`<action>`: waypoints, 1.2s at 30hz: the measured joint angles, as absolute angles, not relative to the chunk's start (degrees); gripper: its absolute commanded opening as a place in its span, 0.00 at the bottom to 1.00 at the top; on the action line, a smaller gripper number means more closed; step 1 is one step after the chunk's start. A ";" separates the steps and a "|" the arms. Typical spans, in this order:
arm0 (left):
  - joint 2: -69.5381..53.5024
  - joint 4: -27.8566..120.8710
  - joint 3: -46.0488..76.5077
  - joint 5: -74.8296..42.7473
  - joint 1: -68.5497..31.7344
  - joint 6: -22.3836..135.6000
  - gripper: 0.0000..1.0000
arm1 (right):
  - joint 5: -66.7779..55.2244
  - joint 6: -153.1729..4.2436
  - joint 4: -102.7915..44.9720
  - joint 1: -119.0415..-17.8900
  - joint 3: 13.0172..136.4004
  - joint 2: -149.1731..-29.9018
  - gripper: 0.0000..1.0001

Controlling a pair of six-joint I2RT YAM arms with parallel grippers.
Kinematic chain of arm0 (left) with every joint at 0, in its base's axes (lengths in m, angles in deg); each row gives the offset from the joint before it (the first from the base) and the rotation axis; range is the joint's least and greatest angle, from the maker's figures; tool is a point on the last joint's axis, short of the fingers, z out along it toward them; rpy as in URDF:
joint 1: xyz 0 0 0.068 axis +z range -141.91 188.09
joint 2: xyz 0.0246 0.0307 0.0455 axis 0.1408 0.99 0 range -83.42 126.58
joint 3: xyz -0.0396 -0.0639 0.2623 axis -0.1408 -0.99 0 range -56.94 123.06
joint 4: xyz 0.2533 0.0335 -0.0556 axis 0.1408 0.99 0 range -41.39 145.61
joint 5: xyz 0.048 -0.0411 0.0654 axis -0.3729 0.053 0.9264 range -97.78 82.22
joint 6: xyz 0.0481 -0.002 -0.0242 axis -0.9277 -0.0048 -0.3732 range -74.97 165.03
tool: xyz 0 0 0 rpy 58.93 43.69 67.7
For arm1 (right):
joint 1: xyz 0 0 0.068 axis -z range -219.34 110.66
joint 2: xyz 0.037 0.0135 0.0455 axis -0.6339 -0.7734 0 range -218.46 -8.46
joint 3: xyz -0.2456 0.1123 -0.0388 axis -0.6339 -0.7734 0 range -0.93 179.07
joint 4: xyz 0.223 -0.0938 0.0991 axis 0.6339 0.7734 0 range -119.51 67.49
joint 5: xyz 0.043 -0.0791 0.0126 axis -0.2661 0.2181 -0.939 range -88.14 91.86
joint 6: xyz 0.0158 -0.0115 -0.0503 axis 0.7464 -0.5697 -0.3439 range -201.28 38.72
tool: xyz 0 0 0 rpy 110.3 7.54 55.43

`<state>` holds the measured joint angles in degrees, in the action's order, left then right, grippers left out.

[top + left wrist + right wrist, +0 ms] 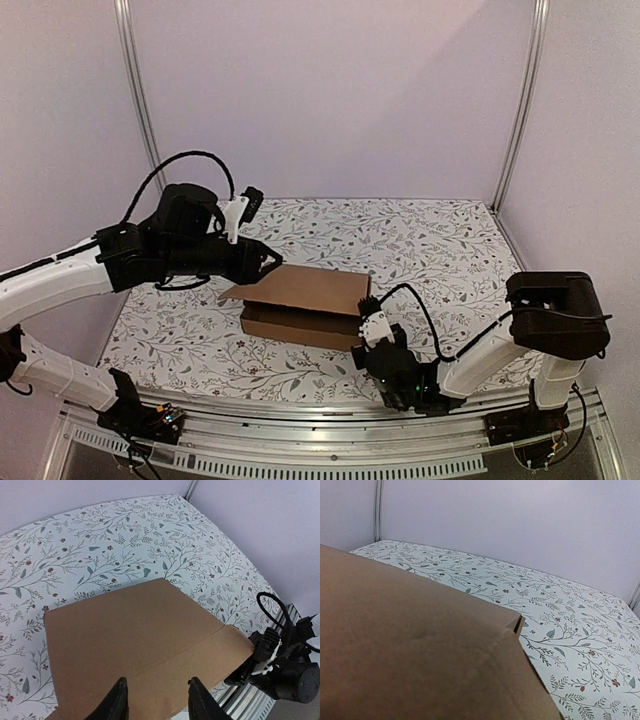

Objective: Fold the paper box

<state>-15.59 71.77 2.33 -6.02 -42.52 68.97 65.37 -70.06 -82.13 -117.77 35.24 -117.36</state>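
Note:
The paper box (300, 303) is plain brown cardboard and lies in the middle of the table, its lid (135, 640) partly open and raised along the front edge. My left gripper (272, 262) hovers over the lid's back left corner. In the left wrist view its gripper (157, 700) is open, both black fingers (118, 702) spread above the lid, holding nothing. My right gripper (368, 312) sits against the box's front right corner, and it also shows in the left wrist view (267, 652). The right wrist view is filled at the lower left by the cardboard (420, 645), and its fingers are hidden.
The floral tablecloth (440, 250) covers the table. Lilac walls with metal posts (520, 110) close the back and sides. An aluminium rail (330, 435) runs along the near edge with the arm bases.

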 measured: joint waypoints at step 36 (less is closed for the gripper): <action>-2.04 57.23 -10.88 -14.92 -37.73 75.11 0.29 | 47.36 -73.53 -79.98 -118.52 28.64 -108.20 0.99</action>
